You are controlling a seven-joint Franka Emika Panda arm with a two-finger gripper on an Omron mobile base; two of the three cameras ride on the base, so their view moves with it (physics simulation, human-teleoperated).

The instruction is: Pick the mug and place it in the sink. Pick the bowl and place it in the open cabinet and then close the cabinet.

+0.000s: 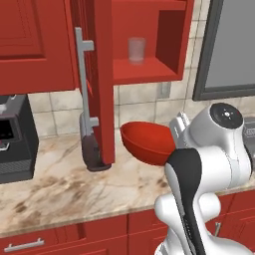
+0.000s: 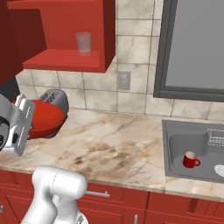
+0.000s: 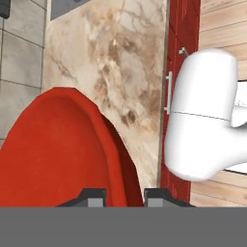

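My gripper is shut on the rim of the wide red bowl, which hangs tilted above the marble counter, below the open cabinet. In the right base view the bowl is at the far left, with the gripper on its near edge. The hand view has the bowl's rim running between the two fingertips of the gripper. The cabinet door stands open, edge-on, with its silver bar handle. The red mug stands upright in the sink at the right.
A clear glass stands on the cabinet shelf. A dark grey toaster sits behind the open door, and a black coffee machine at the far left. A wire rack lies in the sink. A grey-framed window hangs at the right.
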